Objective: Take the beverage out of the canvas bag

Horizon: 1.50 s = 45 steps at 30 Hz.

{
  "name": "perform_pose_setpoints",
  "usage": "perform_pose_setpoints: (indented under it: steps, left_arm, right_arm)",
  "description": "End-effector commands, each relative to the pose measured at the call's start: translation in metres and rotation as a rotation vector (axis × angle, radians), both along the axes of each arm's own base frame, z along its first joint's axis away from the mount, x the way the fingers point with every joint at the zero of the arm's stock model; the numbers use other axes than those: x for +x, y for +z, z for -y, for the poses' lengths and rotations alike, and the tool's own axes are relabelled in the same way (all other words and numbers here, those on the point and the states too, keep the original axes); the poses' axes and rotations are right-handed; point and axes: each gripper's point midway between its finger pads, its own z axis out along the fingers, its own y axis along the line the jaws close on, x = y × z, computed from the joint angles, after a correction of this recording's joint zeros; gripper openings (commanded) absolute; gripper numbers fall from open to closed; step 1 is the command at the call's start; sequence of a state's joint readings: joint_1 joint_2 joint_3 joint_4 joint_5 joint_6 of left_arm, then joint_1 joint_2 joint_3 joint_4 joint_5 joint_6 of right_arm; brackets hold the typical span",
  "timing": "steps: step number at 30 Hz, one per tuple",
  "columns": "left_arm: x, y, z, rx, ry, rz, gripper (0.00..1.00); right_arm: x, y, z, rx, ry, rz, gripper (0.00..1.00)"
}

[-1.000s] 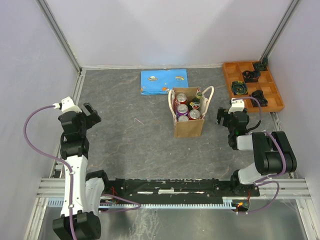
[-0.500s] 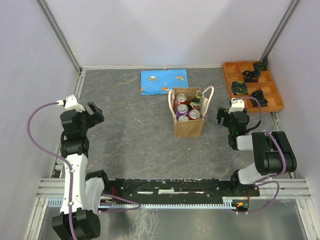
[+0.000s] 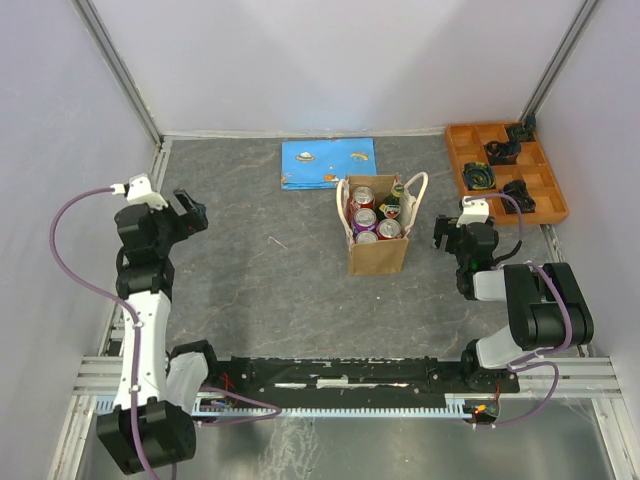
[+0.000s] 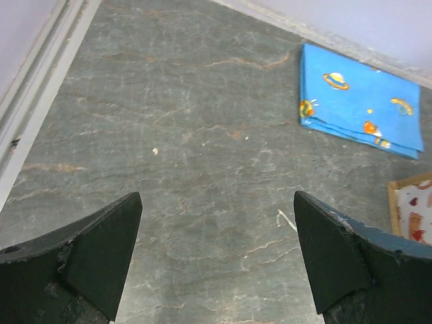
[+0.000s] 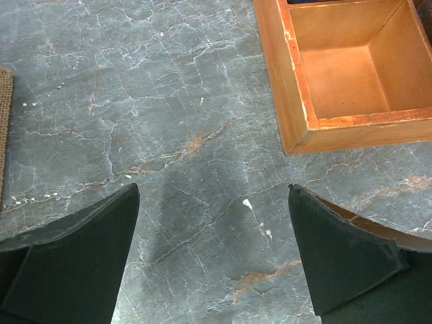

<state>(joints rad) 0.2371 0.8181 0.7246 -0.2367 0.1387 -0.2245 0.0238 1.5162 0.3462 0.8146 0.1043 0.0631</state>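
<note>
The canvas bag (image 3: pixel 378 257) stands upright in the middle of the desk (image 3: pixel 250 280), its mouth open and several drink cans (image 3: pixel 365 218) upright inside. A blue cloth (image 3: pixel 328 163) lies just behind it, and an orange tray (image 3: pixel 467 142) sits at the far right. The left jaws hang open and empty over bare desk, well left of the bag. The right jaws are also open and empty, between bag and tray

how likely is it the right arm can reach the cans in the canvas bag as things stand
Probably yes. The right gripper sits open beside the canvas bag, bare table between them. The cans stand exposed in its open top; only the cream handle on that side might snag.
</note>
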Motion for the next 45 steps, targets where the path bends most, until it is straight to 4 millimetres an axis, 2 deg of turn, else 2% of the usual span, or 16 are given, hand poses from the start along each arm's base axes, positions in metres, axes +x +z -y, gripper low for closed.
perform_pose_setpoints:
  steps: [1, 6, 10, 14, 17, 22, 24, 27, 28, 30, 37, 40, 45]
  left_arm:
    - [0.019, 0.050, 0.020, -0.076, -0.100, 0.115, 0.99]
    - [0.035, 0.062, 0.042, -0.114, -0.191, 0.101, 1.00]
    - [0.042, 0.082, 0.076, -0.065, -0.236, 0.143, 0.99]
    - [0.048, 0.089, 0.131, -0.055, -0.371, 0.130, 0.96]
    - [0.054, 0.087, 0.169, -0.046, -0.457, 0.104, 0.97]
    - [0.047, 0.099, 0.232, 0.041, -0.631, 0.121, 0.97]
    - [0.040, 0.107, 0.259, 0.060, -0.726, 0.140, 0.87]
    - [0.029, 0.111, 0.300, 0.043, -0.882, 0.151, 0.57]
    - [0.025, 0.110, 0.313, 0.035, -0.928, 0.148, 0.49]
    - [0.017, 0.108, 0.339, 0.032, -1.010, 0.147, 0.41]
    - [0.003, 0.086, 0.412, 0.092, -1.167, 0.118, 0.40]
    - [0.009, 0.074, 0.429, 0.105, -1.176, 0.103, 0.39]
    - [0.028, 0.049, 0.439, 0.109, -1.112, 0.042, 0.38]
  right_arm:
    - [0.013, 0.020, -0.001, 0.001, 0.007, 0.069, 0.99]
    - [0.013, 0.019, -0.001, 0.001, 0.006, 0.068, 0.99]
    - [0.013, 0.019, -0.001, 0.000, 0.006, 0.068, 0.99]
    - [0.012, 0.019, -0.001, 0.000, 0.006, 0.067, 0.99]
    - [0.013, 0.020, -0.001, 0.000, 0.006, 0.069, 0.99]
    - [0.013, 0.019, -0.001, 0.001, 0.006, 0.068, 0.99]
    - [0.013, 0.020, -0.001, 0.000, 0.006, 0.069, 0.99]
    - [0.013, 0.020, -0.001, 0.000, 0.007, 0.069, 0.99]
    - [0.013, 0.019, 0.000, 0.001, 0.006, 0.068, 0.99]
    - [0.013, 0.019, -0.001, 0.001, 0.006, 0.068, 0.99]
    - [0.013, 0.019, -0.001, 0.000, 0.006, 0.069, 0.99]
    - [0.013, 0.019, 0.000, -0.001, 0.006, 0.068, 0.99]
    - [0.013, 0.020, -0.001, 0.000, 0.006, 0.069, 0.99]
